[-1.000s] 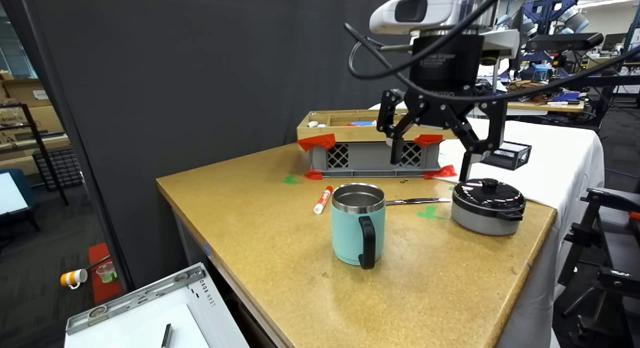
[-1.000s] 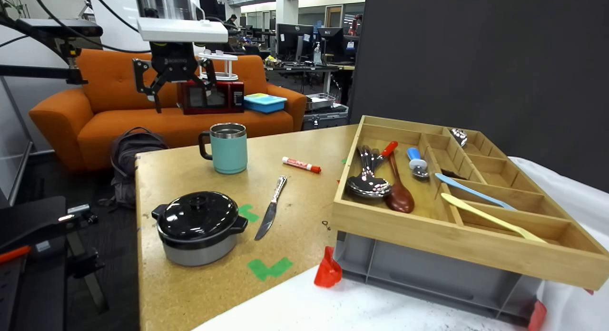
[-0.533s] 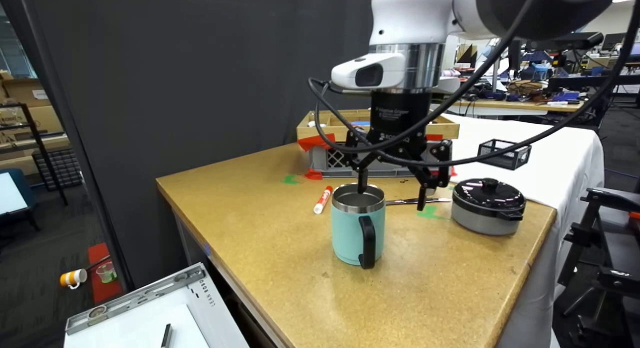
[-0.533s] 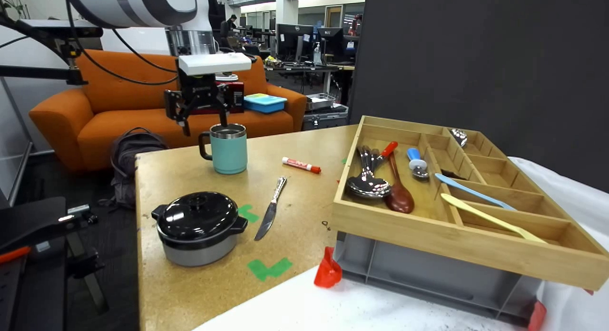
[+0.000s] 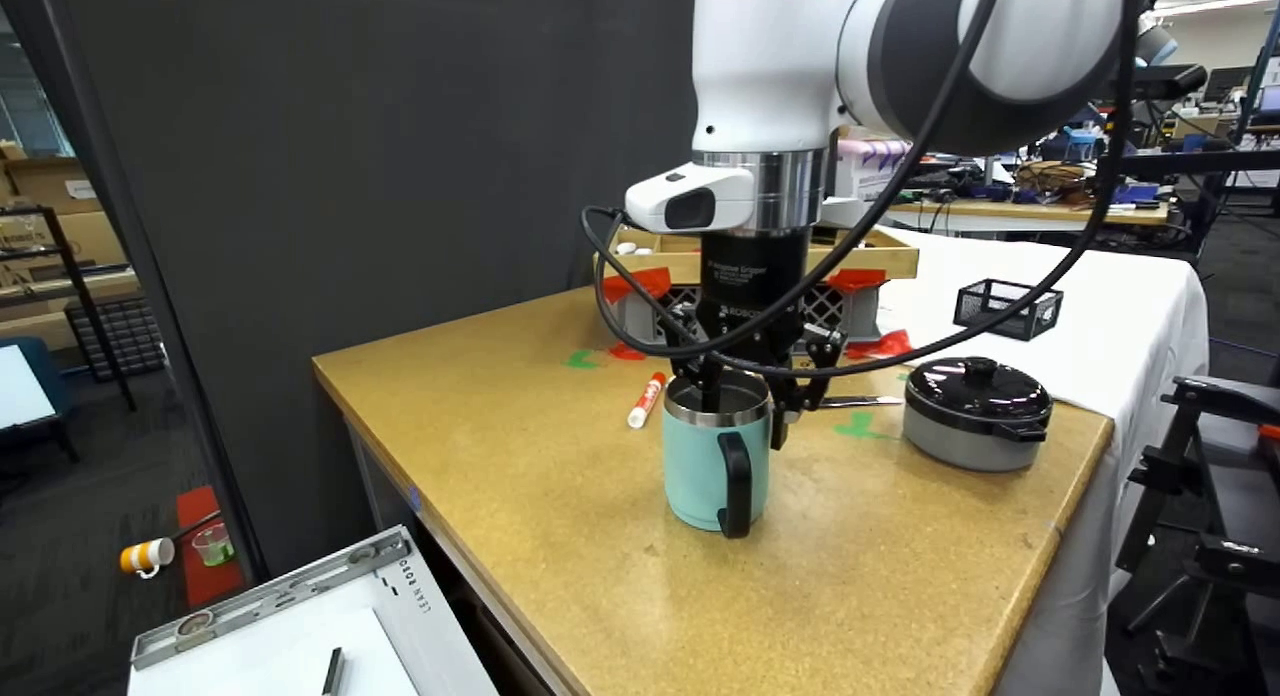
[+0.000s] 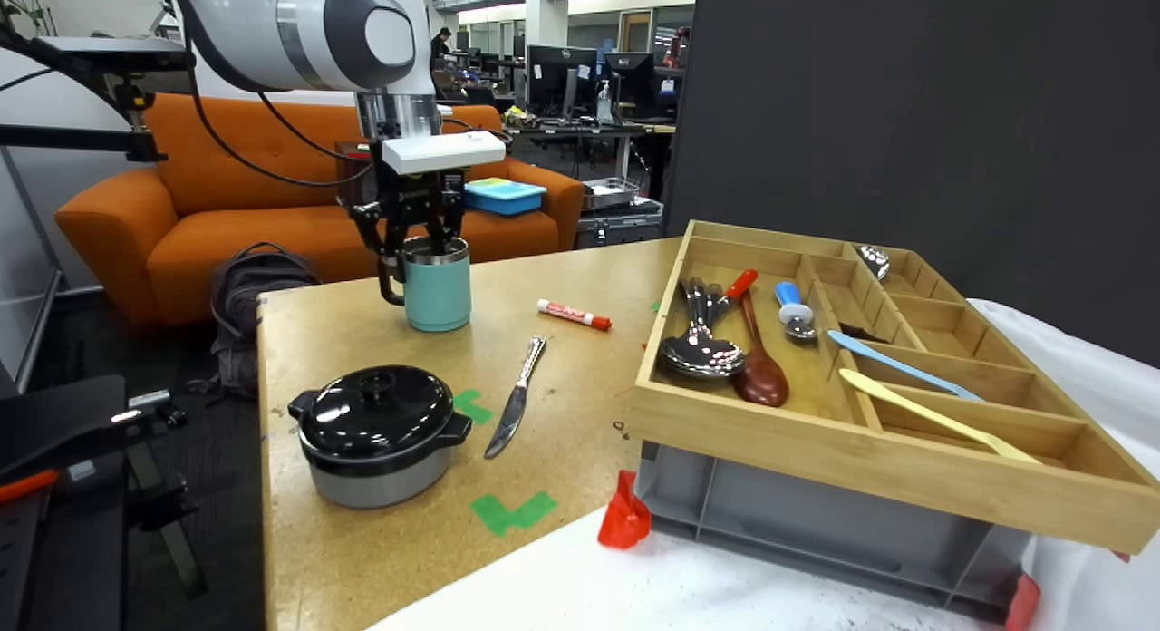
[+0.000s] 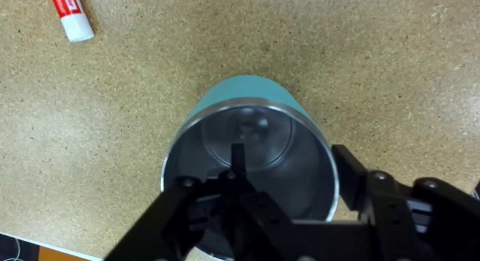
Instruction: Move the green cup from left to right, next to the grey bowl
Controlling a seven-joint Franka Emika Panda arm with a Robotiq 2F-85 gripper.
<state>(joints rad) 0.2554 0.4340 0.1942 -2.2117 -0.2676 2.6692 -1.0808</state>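
Gripper point(image 5: 744, 426) has dropped and slid toward 7–8 o'clock since the earlier frame in an exterior view, fingers point(image 5: 710, 394) now closer together; green cup point(image 5: 695, 466) hasn't shifted. Same view: cup upright on the table point(image 5: 520, 446), handle point(image 5: 735, 488) toward 5 o'clock, one finger inside the mouth, one outside at about 4 o'clock of the rim. Lidded grey bowl point(image 5: 968, 438) sits well apart, roughly 3 o'clock of the cup. Reach looks nearly done; transport not started.

In an exterior view, knife point(image 6: 518, 397) lies at 5 o'clock of the cup, bowl at 7, so the cup isn't next to it yet. Outer finger overlaps the handle's upper part; contact can't be told.

Wrist view: fingers part-spread astride the cup's wall, gap visible on the inner side, so nothing gripped. Outer finger just beside the rim at about 3 o'clock, touching or not unclear. Marker point(image 7: 71, 15) lies apart, between 10 and 11.

Left, judging from this: close on the wall, lift, carry to the bowl, set down upright beside it, let go, back off.
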